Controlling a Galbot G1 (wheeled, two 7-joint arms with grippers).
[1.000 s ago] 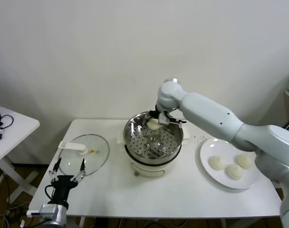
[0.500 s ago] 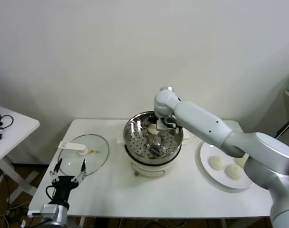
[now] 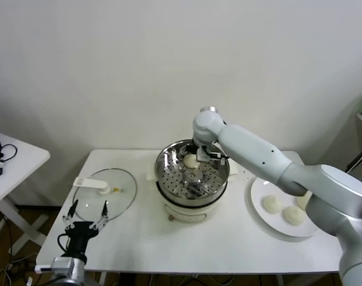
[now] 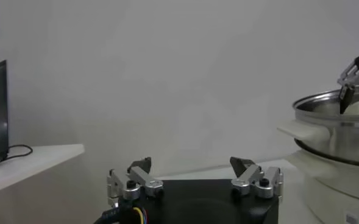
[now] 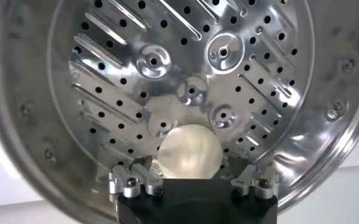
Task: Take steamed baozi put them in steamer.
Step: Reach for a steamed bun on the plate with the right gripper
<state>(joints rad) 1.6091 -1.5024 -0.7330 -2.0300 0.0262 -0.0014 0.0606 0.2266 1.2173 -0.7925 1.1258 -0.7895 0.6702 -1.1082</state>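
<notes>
The shiny steel steamer [image 3: 164, 165] stands mid-table on its white base; it also shows in the right wrist view [image 5: 45, 91] and the left wrist view [image 4: 344, 122]. One off-white baozi [image 3: 191, 159] lies on the perforated tray near the far wall. My right gripper [image 3: 202, 154] hangs inside the rim over it. In the right wrist view the baozi [image 5: 189, 152] sits between the spread fingers of the right gripper [image 5: 191, 163], which is open. Three more baozi [image 3: 272, 204] lie on the white plate [image 3: 258, 192] at the right. My left gripper [image 3: 84, 210] is parked open at the front left.
The glass lid [image 3: 103, 193] with a white handle lies flat on the table left of the steamer, just beyond the left gripper. My right arm crosses above the plate's far side. A second white table [image 3: 14, 158] stands further left.
My right gripper has opened fully and let go of the baozi inside the steamer. The baozi now rests on the tray between spread fingers. The left arm has not moved.
</notes>
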